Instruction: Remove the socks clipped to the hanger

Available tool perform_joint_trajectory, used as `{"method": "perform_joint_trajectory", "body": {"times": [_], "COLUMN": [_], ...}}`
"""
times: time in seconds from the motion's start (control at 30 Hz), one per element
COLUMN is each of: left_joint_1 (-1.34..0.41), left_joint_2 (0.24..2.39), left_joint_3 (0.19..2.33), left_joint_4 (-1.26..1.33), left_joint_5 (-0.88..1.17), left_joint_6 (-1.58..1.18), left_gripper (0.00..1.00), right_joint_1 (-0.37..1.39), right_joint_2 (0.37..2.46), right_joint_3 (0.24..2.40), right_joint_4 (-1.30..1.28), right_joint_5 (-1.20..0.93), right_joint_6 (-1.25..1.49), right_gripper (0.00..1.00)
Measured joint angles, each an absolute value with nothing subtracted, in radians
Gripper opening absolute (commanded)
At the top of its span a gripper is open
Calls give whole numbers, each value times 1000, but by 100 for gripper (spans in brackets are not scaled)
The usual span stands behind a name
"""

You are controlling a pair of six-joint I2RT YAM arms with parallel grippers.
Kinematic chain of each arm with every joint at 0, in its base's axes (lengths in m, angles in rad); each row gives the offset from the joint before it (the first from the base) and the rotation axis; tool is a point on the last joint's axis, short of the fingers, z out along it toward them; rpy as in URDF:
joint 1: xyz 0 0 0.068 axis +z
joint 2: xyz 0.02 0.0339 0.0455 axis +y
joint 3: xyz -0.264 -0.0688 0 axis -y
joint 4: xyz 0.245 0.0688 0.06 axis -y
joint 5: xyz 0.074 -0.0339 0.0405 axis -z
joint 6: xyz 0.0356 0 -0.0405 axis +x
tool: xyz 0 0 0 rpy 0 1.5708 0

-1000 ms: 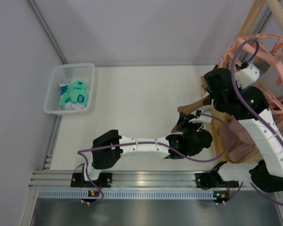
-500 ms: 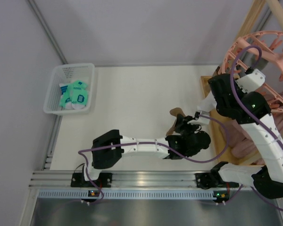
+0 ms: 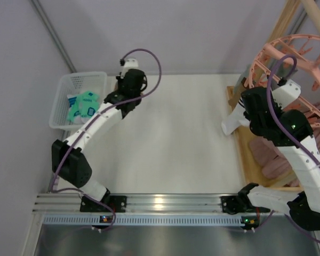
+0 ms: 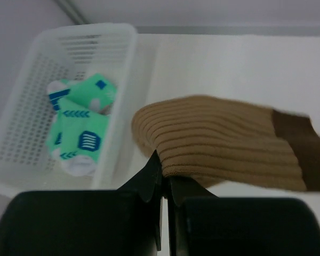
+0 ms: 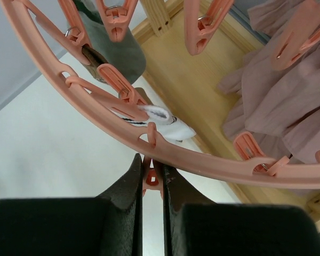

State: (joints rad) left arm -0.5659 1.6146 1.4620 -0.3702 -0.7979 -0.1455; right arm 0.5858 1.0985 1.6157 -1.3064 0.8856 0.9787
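1. Left claw (image 4: 162, 178) grips one brown sock (image 4: 218, 141) beside the basket (image 4: 21, 112) in the counter's far-left corner, which holds two mint-green socks (image 4: 77, 128).
2. Right claw (image 5: 149, 186) pinches one clip (image 5: 148, 176) of the hanger (image 5: 213, 162) at the right edge; one white sock (image 5: 165, 120) hangs there.

Ribbed knit cloth on the brown sock (image 4: 218, 141), matt and soft. The basket (image 4: 85, 28) is white perforated plastic, faintly glossy, and the mint-green socks (image 4: 77, 128) are printed knit. The hanger (image 5: 202, 160) is smooth salmon plastic with a slight sheen, its clip (image 5: 148, 181) the same. Pale, smooth bare wood on the wooden frame (image 5: 192, 80).
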Motion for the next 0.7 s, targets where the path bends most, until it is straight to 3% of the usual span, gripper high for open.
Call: {"method": "perform_joint_trajectory", "body": {"times": [0.3, 0.6, 0.63, 0.67, 0.7], "left_joint_1": [-159, 164, 194, 213, 221], "left_joint_2": [1444, 1578, 1602, 1622, 1635], "left_joint_3": [1400, 1261, 1256, 1252, 1250], "left_joint_4": [-421, -454, -456, -461, -467], "left_joint_5": [-753, -555, -531, -513, -496], "left_joint_6": [-126, -302, -321, -341, -348], "left_gripper": [0, 2, 17, 45, 98], "right_joint_1": [586, 585, 585, 585, 585], "right_joint_2": [1100, 1084, 1080, 1077, 1074], "right_joint_3": [1610, 1637, 1640, 1645, 1645], "right_joint_4": [-1267, -1272, -1272, -1274, -1274], "right_joint_5": [871, 836, 831, 824, 820], "right_joint_6": [941, 915, 911, 908, 906], "right_gripper": [0, 0, 0, 0, 0]}}
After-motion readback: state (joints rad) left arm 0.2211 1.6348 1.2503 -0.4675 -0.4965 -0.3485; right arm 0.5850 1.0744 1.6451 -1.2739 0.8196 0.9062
